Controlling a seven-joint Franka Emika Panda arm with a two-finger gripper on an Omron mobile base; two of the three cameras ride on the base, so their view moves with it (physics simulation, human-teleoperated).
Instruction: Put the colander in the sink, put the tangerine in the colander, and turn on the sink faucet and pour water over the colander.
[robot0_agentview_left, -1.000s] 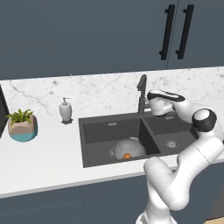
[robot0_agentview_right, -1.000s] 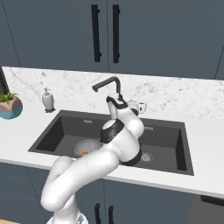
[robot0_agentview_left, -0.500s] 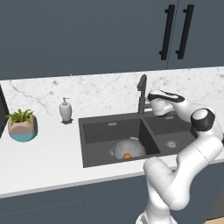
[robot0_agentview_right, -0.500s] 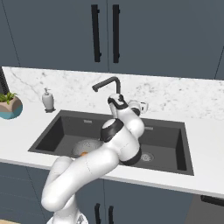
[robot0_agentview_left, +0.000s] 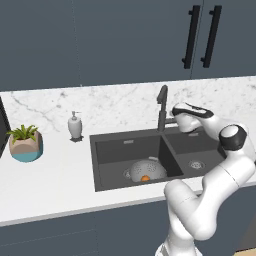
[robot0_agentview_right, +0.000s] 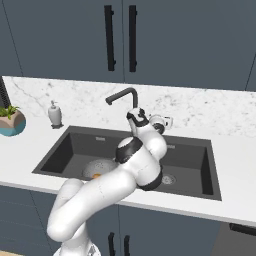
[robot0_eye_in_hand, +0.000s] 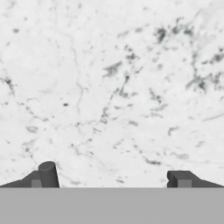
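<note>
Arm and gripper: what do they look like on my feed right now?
The arm is glossy white, built of rounded tubular links with dark grey joint caps. The gripper has two small dark grey fingers, both blocky. No cables or markings are visible.

One sink (robot0_agentview_left: 131, 150) with two basins and two round drains. One colander (robot0_agentview_left: 146, 169), one tangerine (robot0_agentview_left: 145, 178), one faucet (robot0_agentview_left: 162, 107). One soap dispenser (robot0_agentview_left: 74, 125) and one potted plant (robot0_agentview_left: 25, 143) on the surface (robot0_agentview_left: 45, 175). Four cabinet handles (robot0_agentview_left: 189, 36).
</note>
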